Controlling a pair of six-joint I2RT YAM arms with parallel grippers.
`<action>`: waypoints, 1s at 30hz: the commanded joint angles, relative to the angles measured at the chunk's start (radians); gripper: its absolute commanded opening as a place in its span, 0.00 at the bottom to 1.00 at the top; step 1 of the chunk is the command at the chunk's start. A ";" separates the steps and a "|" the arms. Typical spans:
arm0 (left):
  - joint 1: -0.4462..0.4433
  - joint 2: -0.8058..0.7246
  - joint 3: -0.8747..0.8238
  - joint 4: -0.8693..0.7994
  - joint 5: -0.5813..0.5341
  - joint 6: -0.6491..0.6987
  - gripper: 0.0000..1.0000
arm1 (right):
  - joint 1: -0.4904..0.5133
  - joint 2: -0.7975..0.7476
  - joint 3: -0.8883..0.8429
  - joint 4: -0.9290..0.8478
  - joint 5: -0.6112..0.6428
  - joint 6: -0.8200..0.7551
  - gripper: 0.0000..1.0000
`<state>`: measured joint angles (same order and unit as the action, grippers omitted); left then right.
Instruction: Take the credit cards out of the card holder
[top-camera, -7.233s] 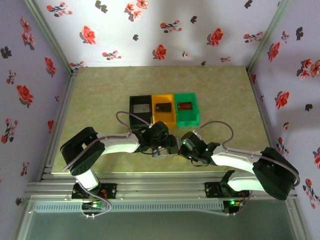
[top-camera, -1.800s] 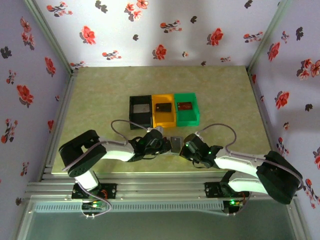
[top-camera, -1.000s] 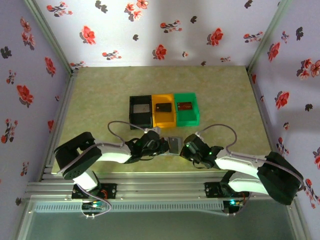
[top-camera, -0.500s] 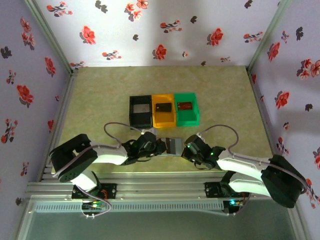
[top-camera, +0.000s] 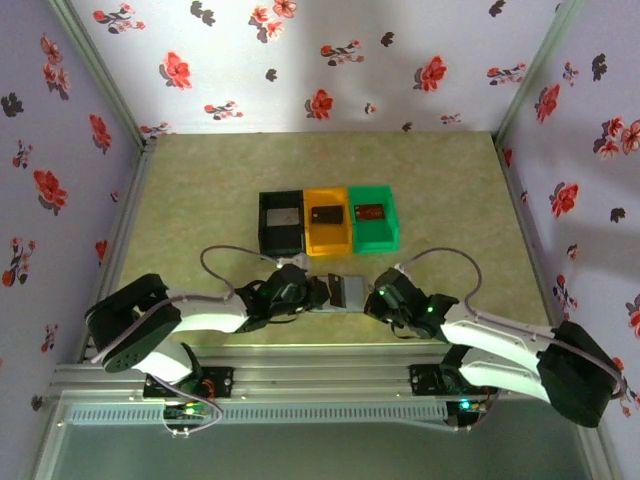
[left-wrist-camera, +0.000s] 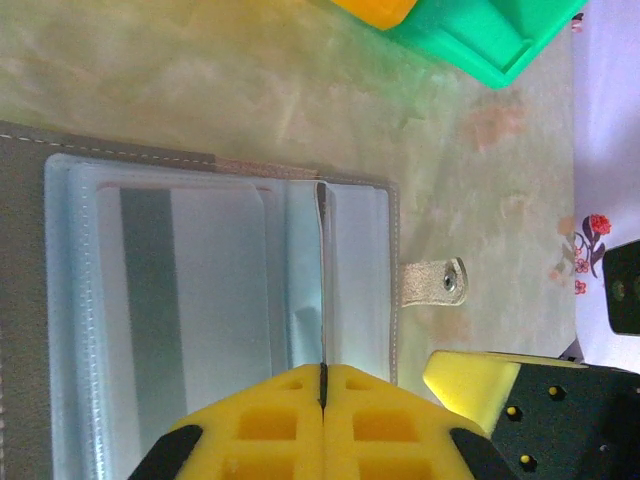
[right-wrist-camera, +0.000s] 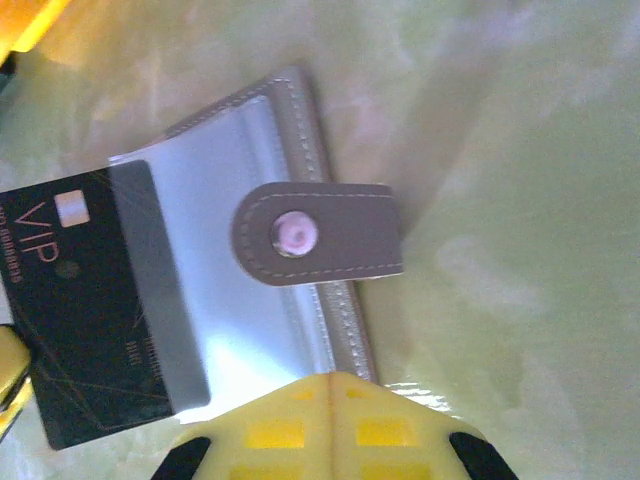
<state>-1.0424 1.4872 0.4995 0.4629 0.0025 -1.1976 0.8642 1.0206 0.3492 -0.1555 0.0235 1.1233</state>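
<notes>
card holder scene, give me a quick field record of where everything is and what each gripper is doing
black bin: grey card inside
orange bin: dark card inside
green bin: reddish card inside
card holder: open, in front of the orange and green bins
black VIP card: sticks partly out of the holder's clear sleeve
left gripper: shut on the outer edge of the black VIP card
right gripper: shut at the holder's edge; grip unclear

Card holder (top-camera: 345, 291) just before the bins (top-camera: 330, 244)
</notes>
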 joint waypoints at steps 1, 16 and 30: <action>0.007 -0.038 -0.022 0.007 -0.023 0.029 0.00 | -0.002 -0.034 0.040 -0.015 -0.012 -0.058 0.00; 0.021 -0.216 -0.093 -0.039 -0.023 0.111 0.00 | -0.033 -0.073 -0.017 0.230 -0.169 -0.102 0.42; 0.021 -0.415 -0.187 0.020 0.005 0.150 0.00 | -0.036 -0.033 -0.098 0.570 -0.306 -0.120 0.58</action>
<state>-1.0271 1.0954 0.3359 0.4438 0.0017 -1.0729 0.8345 0.9745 0.2722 0.3084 -0.2451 1.0229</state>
